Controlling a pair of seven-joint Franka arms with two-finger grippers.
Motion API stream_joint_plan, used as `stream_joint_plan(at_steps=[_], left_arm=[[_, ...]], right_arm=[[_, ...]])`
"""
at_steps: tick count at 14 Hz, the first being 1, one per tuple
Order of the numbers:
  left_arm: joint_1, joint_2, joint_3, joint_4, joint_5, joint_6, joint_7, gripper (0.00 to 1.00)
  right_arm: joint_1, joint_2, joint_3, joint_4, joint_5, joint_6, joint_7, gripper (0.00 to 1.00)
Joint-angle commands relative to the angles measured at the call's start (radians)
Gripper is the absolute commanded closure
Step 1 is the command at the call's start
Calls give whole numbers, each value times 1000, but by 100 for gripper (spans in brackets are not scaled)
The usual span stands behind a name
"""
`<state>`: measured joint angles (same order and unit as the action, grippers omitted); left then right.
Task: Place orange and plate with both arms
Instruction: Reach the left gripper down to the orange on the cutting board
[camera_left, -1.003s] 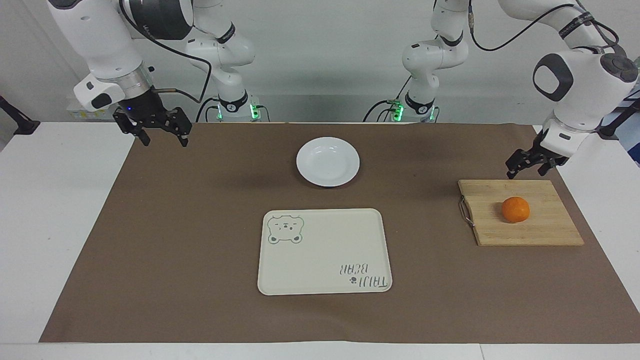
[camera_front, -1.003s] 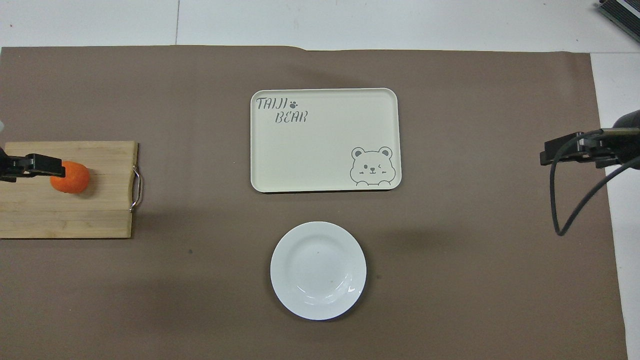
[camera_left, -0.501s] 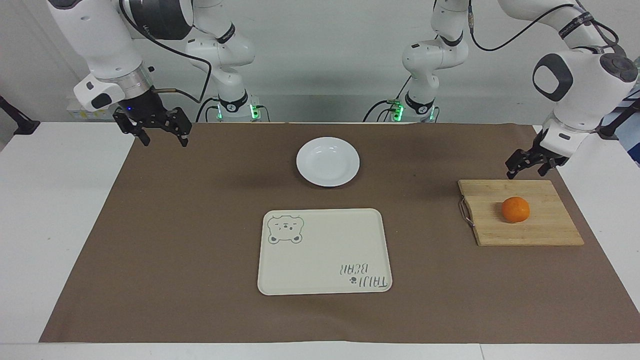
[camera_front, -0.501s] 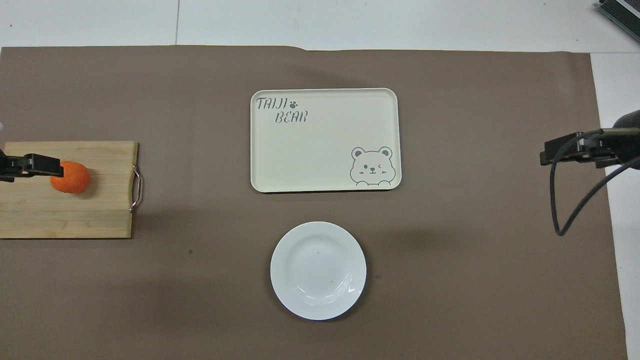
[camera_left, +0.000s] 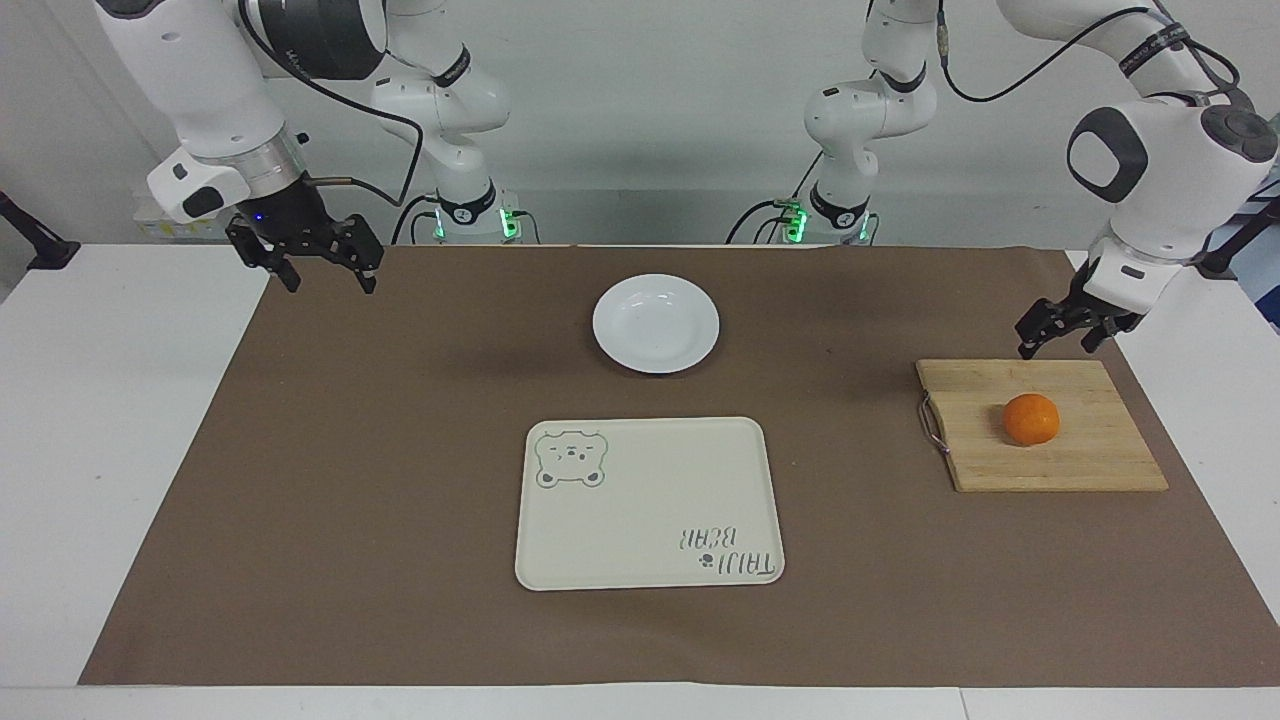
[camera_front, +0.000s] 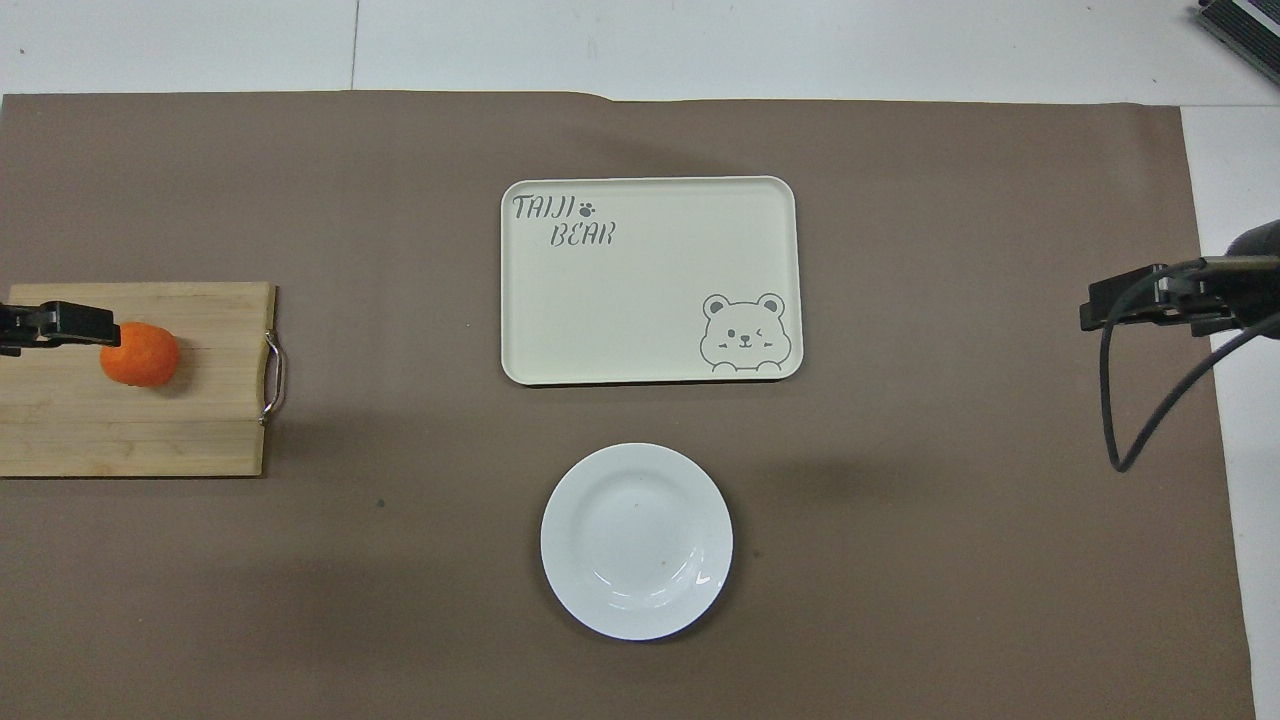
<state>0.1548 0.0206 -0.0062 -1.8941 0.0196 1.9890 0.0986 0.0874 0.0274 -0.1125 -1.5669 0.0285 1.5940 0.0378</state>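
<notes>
So the orange (camera_left: 1031, 419) is sitting on a wooden cutting board (camera_left: 1050, 460) with a little metal handle, down at the left arm's end of the table, nothing touching it. The left gripper (camera_left: 1061, 335) hangs over the board, fingers spread, holding nothing. The white plate (camera_left: 656, 323) sits bare on the brown mat (camera_left: 400, 450) about midway between the two arms, and the cream bear tray (camera_left: 648, 503) lies just past it, farther from the robots, with nothing on it either. The right gripper (camera_left: 306, 258) is up in the air over the mat at the right arm's end, jaws apart and holding nothing, well away from the plate.
</notes>
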Motion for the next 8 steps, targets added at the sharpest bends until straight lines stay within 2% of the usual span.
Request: stream_joint_plan(at_steps=[1,4,8], left_arm=[[48,37,-8,-19,16,62,16,0],[80,94,-8,-17,14,145,81,0],[83,136,-9,-36,14,152,78,0]], right_arm=[[-6,5,7,16,-15,-16,21,0],[-6,5,7,16,-15,-16,21,0],[-6,5,5,16,-15,-16,21,0]])
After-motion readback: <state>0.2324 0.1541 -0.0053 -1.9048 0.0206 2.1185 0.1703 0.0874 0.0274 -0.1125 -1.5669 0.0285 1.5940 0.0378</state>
